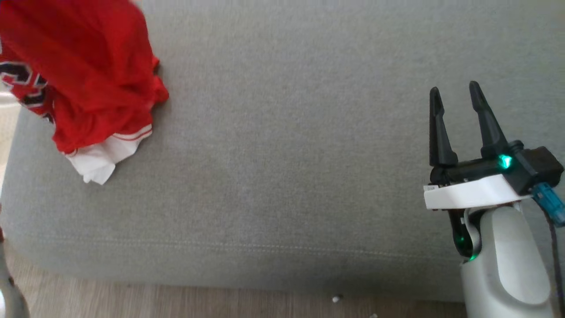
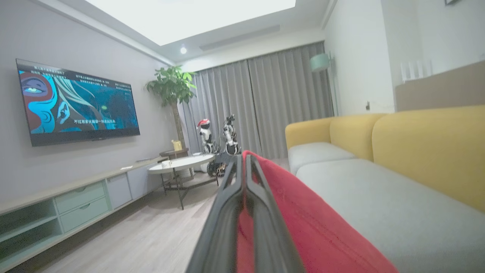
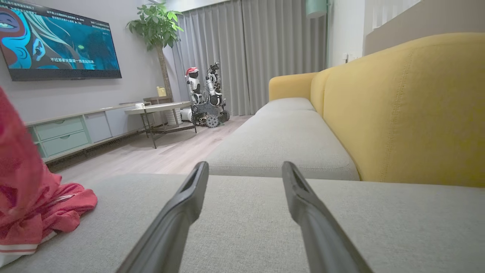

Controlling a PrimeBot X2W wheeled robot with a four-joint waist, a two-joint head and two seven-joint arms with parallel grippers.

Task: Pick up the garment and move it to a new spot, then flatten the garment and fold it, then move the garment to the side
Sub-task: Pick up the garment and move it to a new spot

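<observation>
**Item:** red jersey garment (image 1: 88, 79) with white trim. It is bunched at 10 o'clock in the head view, and its lower edge touches the grey fabric sofa cushion (image 1: 287, 154).

**Left gripper** (image 2: 242, 157): fingers together, clamped on the red cloth.

**Right gripper** (image 1: 454, 87): fingers apart, empty, between 2 and 3 o'clock.

**Handling, suggested:** raise the garment until the trailing edge clears the cushion. Carry it toward the bare centre and lower it slowly so it does not drag.

**Obscured:** the top of the garment is cut off at the head view's upper-left corner. The dark lettering is unreadable.
</observation>
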